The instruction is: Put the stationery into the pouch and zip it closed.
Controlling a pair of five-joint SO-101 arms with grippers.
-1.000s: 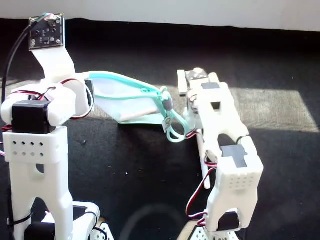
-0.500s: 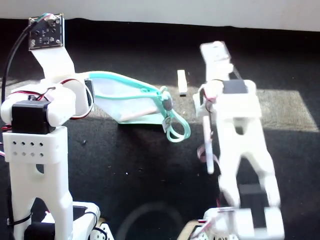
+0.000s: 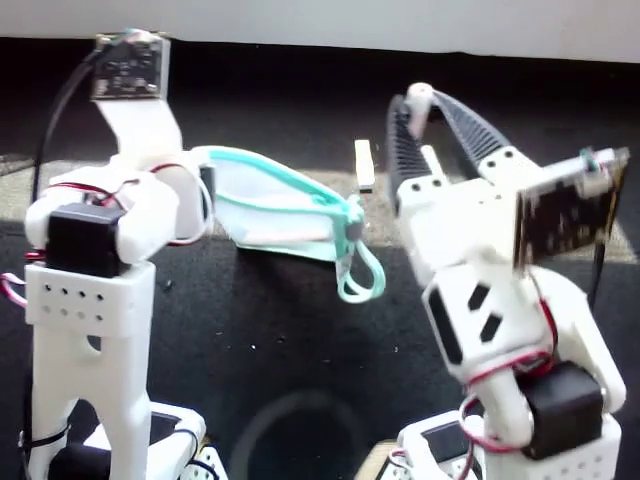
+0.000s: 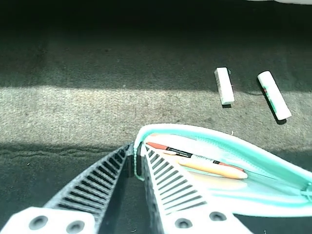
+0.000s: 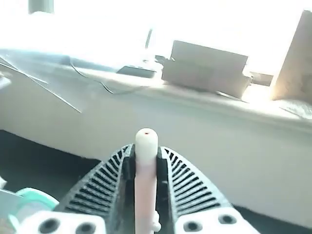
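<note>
Left tool (image 4: pixel 137 149) clamps rim of mint-green fabric pouch (image 3: pixel 280 205), mouth open. Right tool (image 5: pixel 146 161) grips white plastic pen (image 5: pixel 146 138). I should level pen, feed along opening, then release.

right gripper (image 3: pixel 420 105): I see it up off the table, fingers pinched on a white pen (image 3: pixel 419 94) poking out at the tips
pouch (image 3: pixel 280 205): teal, one end at my left arm (image 3: pixel 110 230), loop dangling
white stick (image 3: pixel 364 165): lying flat on the sunlit table (image 3: pixel 250 330), between pouch and right gripper
</note>
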